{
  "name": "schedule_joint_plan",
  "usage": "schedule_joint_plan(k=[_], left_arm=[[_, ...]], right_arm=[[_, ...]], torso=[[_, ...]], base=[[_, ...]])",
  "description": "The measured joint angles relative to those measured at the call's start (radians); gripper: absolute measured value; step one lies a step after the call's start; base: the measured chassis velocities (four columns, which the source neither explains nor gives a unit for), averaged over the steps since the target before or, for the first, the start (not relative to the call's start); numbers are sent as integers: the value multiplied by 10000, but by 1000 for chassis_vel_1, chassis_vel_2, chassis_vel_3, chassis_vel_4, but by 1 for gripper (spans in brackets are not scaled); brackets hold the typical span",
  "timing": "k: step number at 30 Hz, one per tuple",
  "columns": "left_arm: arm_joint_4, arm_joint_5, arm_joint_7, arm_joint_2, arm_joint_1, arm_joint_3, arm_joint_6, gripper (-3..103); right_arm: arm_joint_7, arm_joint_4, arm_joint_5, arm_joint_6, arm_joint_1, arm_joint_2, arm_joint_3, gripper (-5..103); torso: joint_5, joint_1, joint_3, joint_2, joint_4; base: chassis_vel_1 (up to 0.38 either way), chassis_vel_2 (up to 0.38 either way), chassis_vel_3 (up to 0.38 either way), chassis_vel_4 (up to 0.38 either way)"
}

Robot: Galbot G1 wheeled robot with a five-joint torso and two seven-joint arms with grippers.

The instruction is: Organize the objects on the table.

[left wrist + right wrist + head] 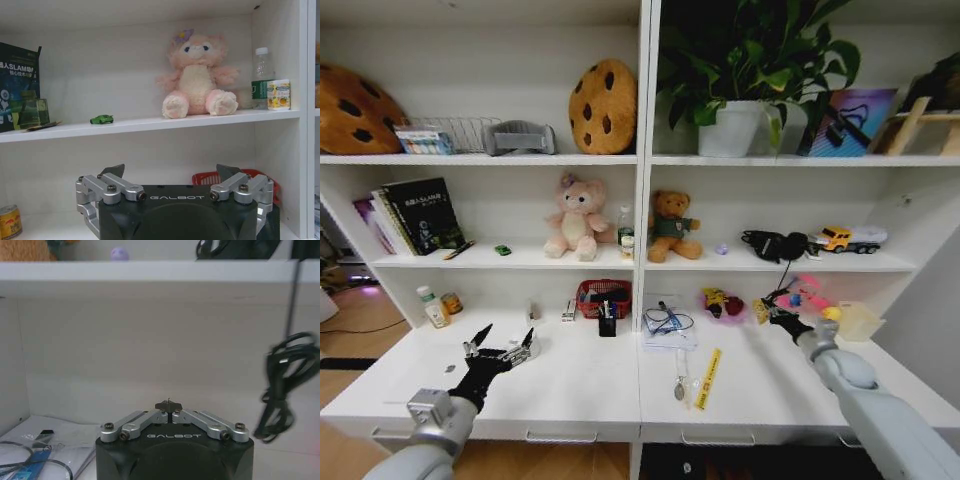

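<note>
My left gripper [504, 340] [171, 172] hovers open over the left half of the white table [580, 390], with nothing between its fingers. On the shelf above it lie a tiny green toy car [502, 250] [101, 119] and a dark pen [458, 250] [42, 126]. A small round tin [451, 302] [10, 221] stands at the table's back left. My right gripper [772, 312] [170, 405] is shut and empty, low over the table's right rear, near a hanging black cable [282, 385].
A red basket [604, 296] stands at the table's back centre. Beside it lie a white booklet with a cord [669, 325] and a yellow strip [708, 378]. Pink toys [722, 303] and a pale tub [860, 320] crowd the right rear. Plush bears sit on the shelf.
</note>
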Motion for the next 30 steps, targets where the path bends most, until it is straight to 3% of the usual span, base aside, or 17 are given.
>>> schedule_joint_plan(k=[5,11,20,23,26,28,29,30], left_arm=[[0,0,-1,0,0,0,0,100],[0,0,0,0,0,2,0,100],[0,0,0,0,0,2,0,100],[0,0,0,-1,0,2,0,100],[0,0,0,-1,0,2,0,100],[0,0,0,-1,0,2,0,100],[0,0,0,0,0,2,0,100],[0,0,0,-1,0,2,0,100]], right_arm=[[497,-1343,-872,-78,1767,740,-802,0],[814,-1952,-1286,-121,2337,1138,-898,0],[928,-3786,-1707,742,3128,1572,-1146,-3],[990,-4129,-1703,969,3211,1698,-1336,5],[1108,-4233,-1721,1071,3163,1889,-1362,21],[1157,-4137,-1719,1125,3064,1891,-1328,21],[1185,-3913,-1720,1168,2936,1829,-1245,32],[1234,-3686,-1729,1193,2818,1763,-1154,32]], torso=[[-2,0,-1,0,1],[-1,0,-1,0,-3],[0,-1,-1,1,-3],[0,-1,-1,1,-3],[2,0,-1,1,-1],[2,-1,-1,1,-1],[4,-1,-1,1,0],[2,0,-1,1,-1]], base=[[0,0,0,0],[0,0,0,0],[0,0,0,0],[0,0,0,0],[0,0,0,0],[0,0,0,0],[0,0,0,0],[0,0,0,0]])
